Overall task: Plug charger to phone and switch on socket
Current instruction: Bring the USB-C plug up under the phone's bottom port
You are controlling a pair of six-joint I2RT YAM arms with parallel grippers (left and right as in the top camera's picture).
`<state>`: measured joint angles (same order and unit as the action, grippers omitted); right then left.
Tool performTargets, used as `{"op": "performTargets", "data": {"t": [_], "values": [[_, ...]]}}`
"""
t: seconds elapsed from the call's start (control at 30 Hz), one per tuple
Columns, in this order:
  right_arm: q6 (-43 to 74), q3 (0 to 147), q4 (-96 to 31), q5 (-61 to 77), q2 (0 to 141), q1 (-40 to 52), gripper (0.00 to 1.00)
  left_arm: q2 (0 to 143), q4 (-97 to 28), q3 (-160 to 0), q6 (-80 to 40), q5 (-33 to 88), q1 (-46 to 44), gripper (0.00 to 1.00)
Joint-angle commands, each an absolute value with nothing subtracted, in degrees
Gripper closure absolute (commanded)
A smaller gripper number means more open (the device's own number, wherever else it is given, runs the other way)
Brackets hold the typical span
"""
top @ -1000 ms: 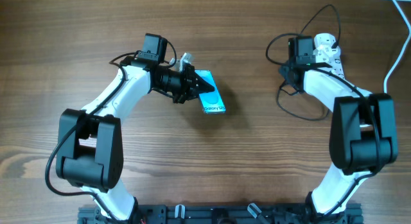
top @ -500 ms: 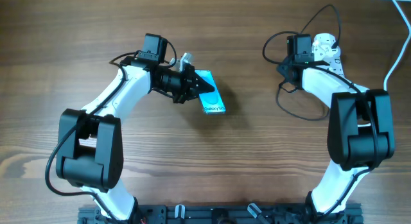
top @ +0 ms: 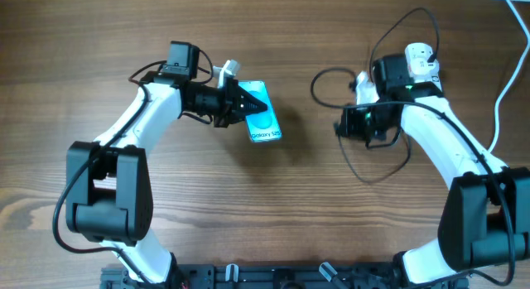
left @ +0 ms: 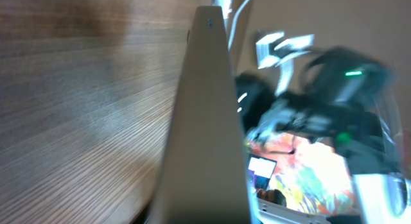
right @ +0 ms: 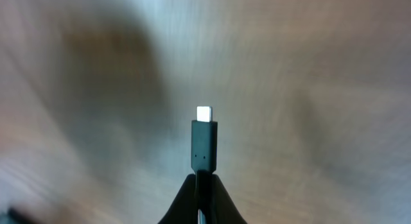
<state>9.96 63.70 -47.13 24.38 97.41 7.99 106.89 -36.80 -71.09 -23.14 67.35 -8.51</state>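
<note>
**Charger (right: 204, 144) and phone (top: 265, 122): both in hand, not yet joined**

Item 1, charger. It is pinched just behind its black plug by the right gripper (top: 341, 125), whose fingers are closed on it. In the right wrist view the bright metal tip stands clear ahead of the fingers. This hold likely keeps the tip free and aimed for insertion. The slack lies in loose loops on the table (top: 248, 231) around the right arm.

Item 2, phone. It is clamped in the left gripper (top: 247, 104), left of centre, teal screen up, with the dark text at the end away from the gripper. The free end angles out toward the middle of the table. This is judged a way of offering the port, though no port can be made out. The left wrist view shows the phone edge-on as a pale wedge. It is lifted clear of the table.

Gap. Tip and phone are well apart with bare wood between them, so the plugging step is judged begun but not done.

Item 3, socket (top: 421, 59). It is white, at the far right, partly under the right arm. The switch state cannot be read. A white cord (top: 498, 98) runs near the right edge.

Surface. Brown wood grain, matt.

Room. The left wrist view shows only a blurred patch of bright colours and a small lit shape beyond the table. What they are cannot be told.
</note>
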Motion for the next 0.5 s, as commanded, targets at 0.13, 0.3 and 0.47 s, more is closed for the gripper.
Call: {"op": "performTargets", "data": {"t": [0.13,0.3,0.47], "values": [[-10.5,62.98,-61.89,53.89,91.24,8.95,0.96,106.61,-28.99,-71.26,-19.73,80.75,-4.34,0.96],[-11.57,61.41,-66.3,58.24,83.55,8.95,0.96,106.61,-23.68,-71.26,-19.92,83.07,-5.78,0.96],[0.97,51.03,-51.62,61.04,73.19,9.21,0.96,106.61,-21.45,-71.26,-23.31,82.56,-8.62,0.96]]}}
